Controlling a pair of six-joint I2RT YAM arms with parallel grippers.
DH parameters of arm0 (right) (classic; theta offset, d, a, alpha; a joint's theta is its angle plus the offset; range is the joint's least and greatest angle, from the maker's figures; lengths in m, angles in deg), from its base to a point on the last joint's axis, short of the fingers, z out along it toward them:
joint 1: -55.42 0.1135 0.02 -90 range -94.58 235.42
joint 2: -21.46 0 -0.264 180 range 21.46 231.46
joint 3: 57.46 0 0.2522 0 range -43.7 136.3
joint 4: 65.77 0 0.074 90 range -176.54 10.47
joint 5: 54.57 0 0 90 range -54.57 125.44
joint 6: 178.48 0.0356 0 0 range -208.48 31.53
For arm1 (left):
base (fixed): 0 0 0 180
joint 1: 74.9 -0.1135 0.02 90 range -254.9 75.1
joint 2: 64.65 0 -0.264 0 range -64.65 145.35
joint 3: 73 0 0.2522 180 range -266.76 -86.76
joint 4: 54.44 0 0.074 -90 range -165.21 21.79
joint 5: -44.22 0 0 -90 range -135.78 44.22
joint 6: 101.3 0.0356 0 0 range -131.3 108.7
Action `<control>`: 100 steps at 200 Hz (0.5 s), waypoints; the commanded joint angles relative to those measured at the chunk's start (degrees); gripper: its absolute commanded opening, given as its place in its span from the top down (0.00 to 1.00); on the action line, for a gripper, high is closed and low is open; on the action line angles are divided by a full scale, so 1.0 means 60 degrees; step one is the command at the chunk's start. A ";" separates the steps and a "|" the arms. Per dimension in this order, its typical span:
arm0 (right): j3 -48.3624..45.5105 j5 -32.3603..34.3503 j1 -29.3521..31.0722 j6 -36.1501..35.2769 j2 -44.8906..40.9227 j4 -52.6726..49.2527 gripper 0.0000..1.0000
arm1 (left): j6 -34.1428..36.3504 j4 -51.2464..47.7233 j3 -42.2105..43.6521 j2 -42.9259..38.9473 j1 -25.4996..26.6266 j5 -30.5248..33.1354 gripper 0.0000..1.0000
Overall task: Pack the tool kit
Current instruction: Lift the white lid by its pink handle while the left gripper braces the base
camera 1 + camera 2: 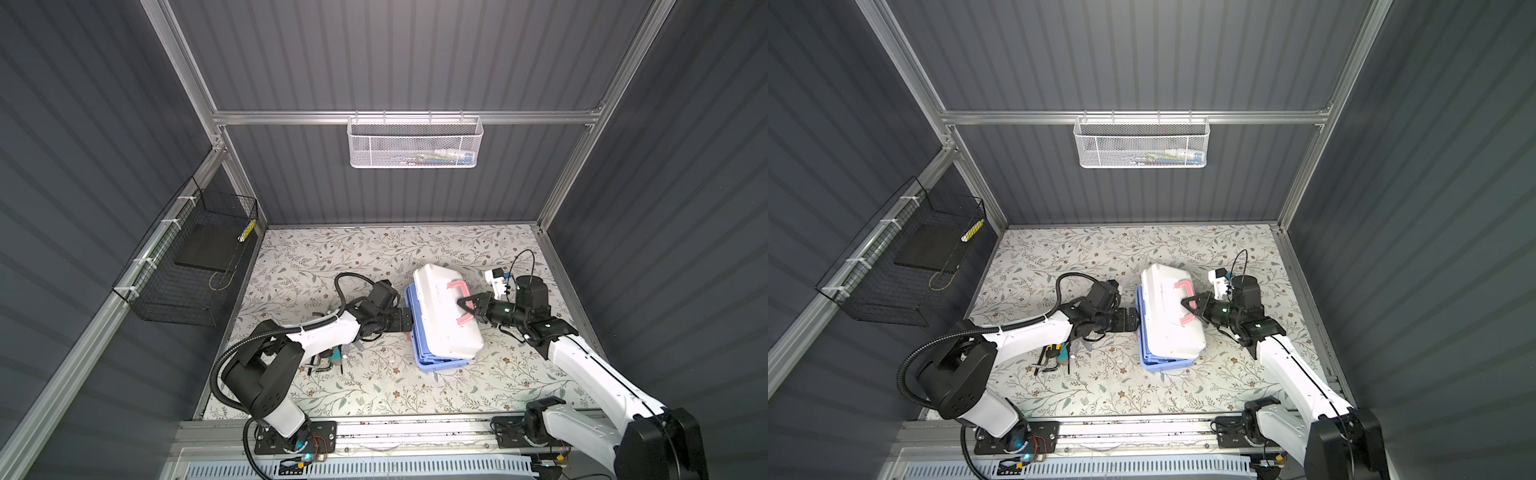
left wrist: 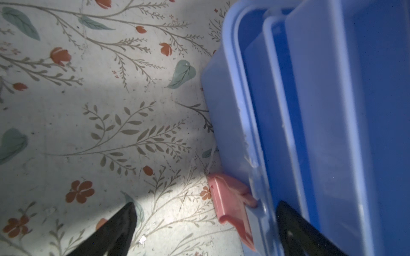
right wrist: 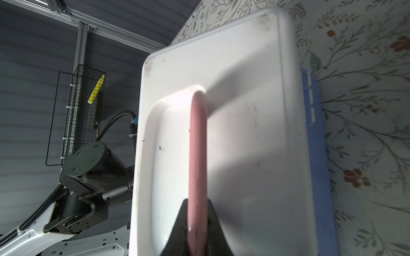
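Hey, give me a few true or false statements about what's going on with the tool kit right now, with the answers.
1. The right tool is shut on the pink handle. True.
2. The left tool is shut. False: it is open, with one finger outside the blue case and the other over its inside.
3. The white mesh basket sits on the table. False: it hangs from the back rail.
4. Loose tools lie on the table beneath the left arm. True.
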 commanded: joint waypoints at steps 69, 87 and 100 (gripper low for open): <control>-0.0202 -0.0462 -0.2062 -0.1324 -0.0705 -0.1273 1.00 | 0.0054 -0.0575 0.0025 0.0449 -0.0041 0.0375 0.02; -0.0410 -0.0550 -0.2380 -0.1389 -0.0736 -0.1274 0.99 | 0.0069 -0.0594 0.0005 0.0478 -0.0045 0.0388 0.02; -0.0529 -0.0568 -0.2541 -0.1421 -0.0714 -0.1256 0.98 | 0.0050 -0.0579 0.0006 0.0478 -0.0052 0.0388 0.02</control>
